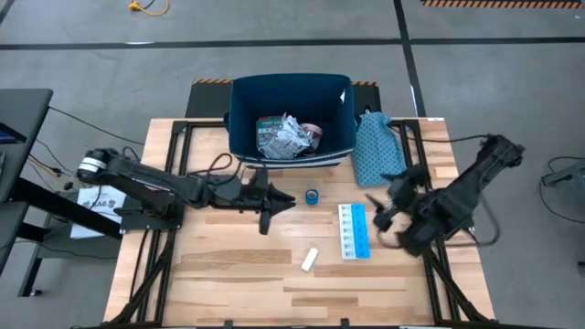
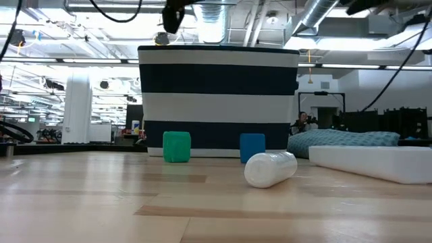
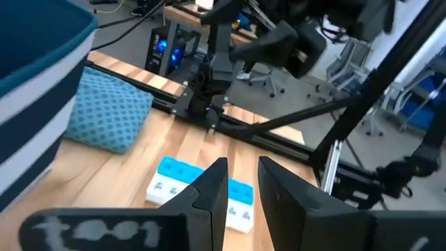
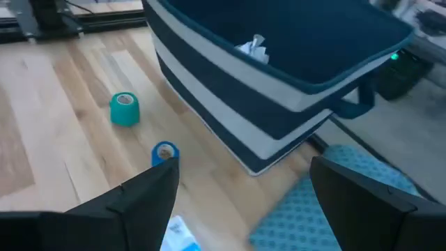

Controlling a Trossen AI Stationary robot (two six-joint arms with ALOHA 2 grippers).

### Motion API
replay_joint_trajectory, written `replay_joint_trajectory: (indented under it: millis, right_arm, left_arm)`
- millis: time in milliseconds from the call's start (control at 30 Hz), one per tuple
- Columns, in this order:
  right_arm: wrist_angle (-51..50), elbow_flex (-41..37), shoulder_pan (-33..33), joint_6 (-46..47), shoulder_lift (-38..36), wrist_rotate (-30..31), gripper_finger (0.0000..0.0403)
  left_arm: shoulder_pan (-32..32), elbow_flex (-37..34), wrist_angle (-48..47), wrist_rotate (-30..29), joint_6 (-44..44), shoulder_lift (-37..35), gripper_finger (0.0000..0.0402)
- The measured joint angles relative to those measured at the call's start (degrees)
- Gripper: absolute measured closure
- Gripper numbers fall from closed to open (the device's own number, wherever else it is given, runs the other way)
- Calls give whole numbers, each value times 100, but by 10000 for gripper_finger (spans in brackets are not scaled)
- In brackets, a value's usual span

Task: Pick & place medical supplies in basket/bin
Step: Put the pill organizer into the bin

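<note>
The navy bin (image 1: 291, 110) with white stripes stands at the table's far edge and holds several packets (image 1: 283, 135). On the table lie a blue tape roll (image 1: 312, 196), a white-blue packet (image 1: 353, 230) and a small white tube (image 1: 310, 260). A teal roll (image 4: 125, 109) stands beside the blue roll (image 4: 165, 152). In the high view my left gripper hides the teal roll. My left gripper (image 1: 277, 206) hovers left of the blue roll, raised, narrowly open and holding nothing (image 3: 242, 187). My right gripper (image 1: 377, 208) is wide open (image 4: 244, 202) above the packet's right side.
A teal dotted cloth (image 1: 375, 146) lies right of the bin at the far right. In the low view the tube (image 2: 270, 169) lies nearest, with the teal roll (image 2: 177, 146) and blue roll (image 2: 252, 147) before the bin (image 2: 217, 101). Bare wood spans the near half.
</note>
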Motion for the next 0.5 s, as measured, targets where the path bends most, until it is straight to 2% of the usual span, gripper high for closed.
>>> replay_joint_trajectory:
  millis: [133,267,367,500]
  right_arm:
    - [325,-296,6,-1090,-1068,-164,98]
    - [1279,-671,-105,-2238,-2043,-1161,107]
    - [1867,-1122,-267,-2498,-2662,-2023,108]
    - [2489,-1836,-404,-2312,-3314,-2950,108]
  left_arm:
    - [-3,213,321,-50,-182,490,333]
    - [0,748,260,-35,-248,1049,333]
    - [0,1242,192,91,-238,1448,333]
    - [-3,1963,-418,125,-165,1855,333]
